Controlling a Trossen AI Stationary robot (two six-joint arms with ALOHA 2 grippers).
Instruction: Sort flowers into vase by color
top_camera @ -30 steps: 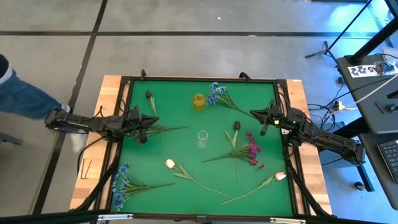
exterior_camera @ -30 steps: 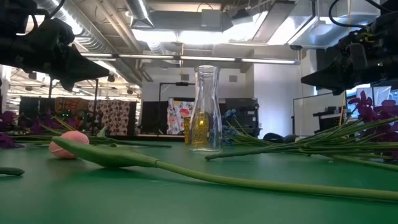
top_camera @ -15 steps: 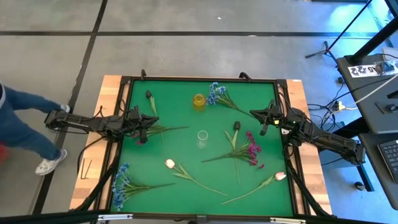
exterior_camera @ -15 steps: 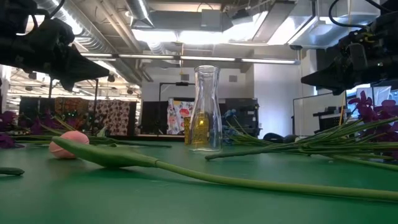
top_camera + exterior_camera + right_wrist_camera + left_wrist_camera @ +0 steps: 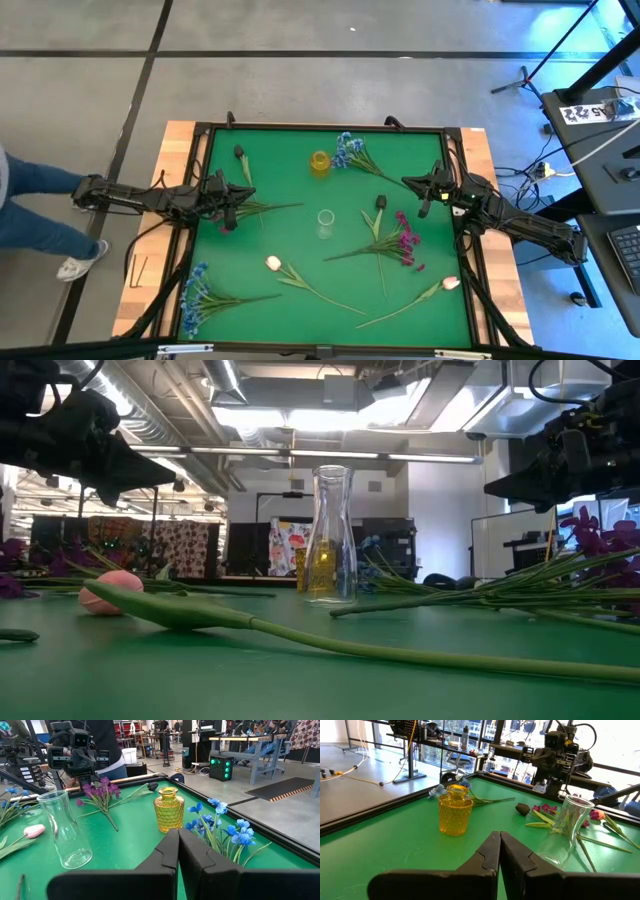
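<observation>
1. Nothing on the worktop point(image 5: 220, 300) has changed over the last second: both arms are parked as before and every flower lies where it lay. Only a person point(image 5: 30, 215) walking on the floor off the left edge has shifted.
2. The left claw point(image 5: 229, 215) hangs by the left edge, pinched fully together and holding nothing; a purple spray point(image 5: 262, 209) lies just beside it.
3. The right claw point(image 5: 424, 197) sits near the right edge, likewise closed and empty.
4. So the sorting looks not yet begun: the yellow vase point(image 5: 319, 162) near the far edge and the clear vase point(image 5: 325, 223) at mid-worktop both stand empty.
5. Flowers are scattered: a blue spray point(image 5: 352, 152) touching on the yellow vase's right, another blue spray point(image 5: 200, 295) in the near-left corner, a magenta spray point(image 5: 402, 240) right of centre, one tulip point(image 5: 274, 263) near the front middle, another tulip point(image 5: 450, 283) by the right edge, and a dark bud point(image 5: 240, 153) towards the far-left corner.
6. A raised dark rim point(image 5: 320, 127) frames the worktop. A purple spray and a dark tulip lie between the vases and the left edge; stems lie across both halves, so approaches there look tighter.
</observation>
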